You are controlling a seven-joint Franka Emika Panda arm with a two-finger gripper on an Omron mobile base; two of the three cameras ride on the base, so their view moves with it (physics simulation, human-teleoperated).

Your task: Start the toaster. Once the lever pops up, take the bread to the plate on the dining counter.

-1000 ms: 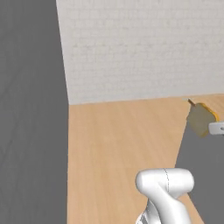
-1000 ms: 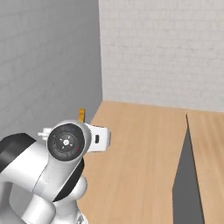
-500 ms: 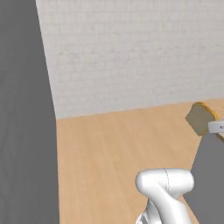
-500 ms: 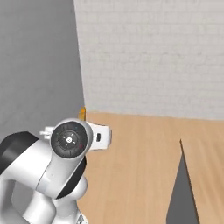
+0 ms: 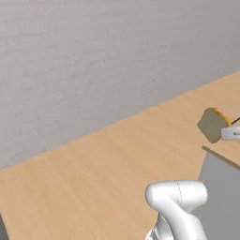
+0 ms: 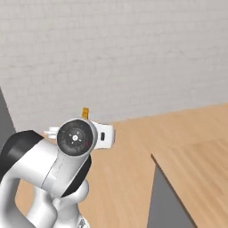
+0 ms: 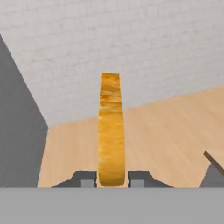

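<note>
With the bread (image 7: 110, 131) already out of the toaster and pinched edge-on between the gripper (image 7: 112, 178) fingertips, only delivery to the plate seemingly remains

Bread (image 6: 85, 112) mostly hidden behind the wrist; pincer (image 5: 233, 133) cut off at right edge.

Bread (image 7: 110, 135) upright between tool (image 7: 112, 178) fingers

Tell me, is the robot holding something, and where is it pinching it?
Yes. The gripper holds the bread, pinched across its flat sides at one end, with the rest of the slice sticking out beyond the fingertips.
</note>
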